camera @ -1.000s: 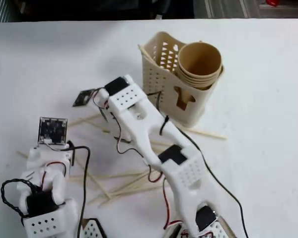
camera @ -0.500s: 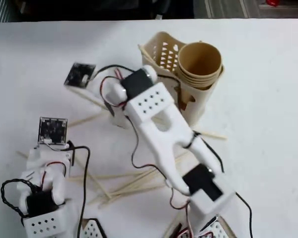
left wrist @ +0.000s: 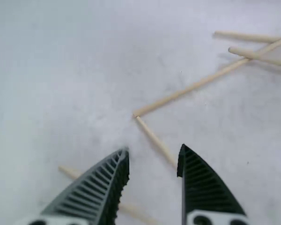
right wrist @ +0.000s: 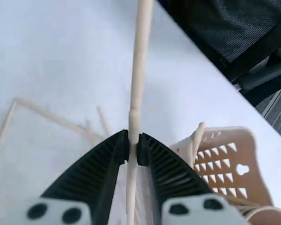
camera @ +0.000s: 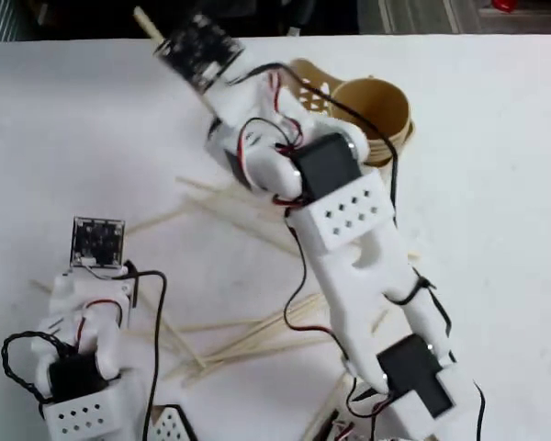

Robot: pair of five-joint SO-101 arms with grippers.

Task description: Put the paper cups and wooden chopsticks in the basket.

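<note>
1. The white table (camera: 64, 119) carries everything.
2. The right arm (camera: 358, 239) stretches from the near edge toward the far side, and its wrist is raised just beside the basket.
3. The left arm (camera: 83, 367) sits folded at the lower left of the high view.
4. The cream basket (camera: 303, 78) stands toward the far side of the table, partly hidden behind the right arm.
5. The stacked paper cups (camera: 375, 106) sit inside the basket.
6. The loose chopsticks (camera: 248, 335) lie scattered on the table between the two arms.
7. The right claw (right wrist: 133, 140) is closed tight on a single chopstick (right wrist: 140, 56), holding it off the table and next to the basket.
8. The left claw (left wrist: 152, 157) is parted a little and holds nothing, low over the table with a loose chopstick lying under it.
</note>
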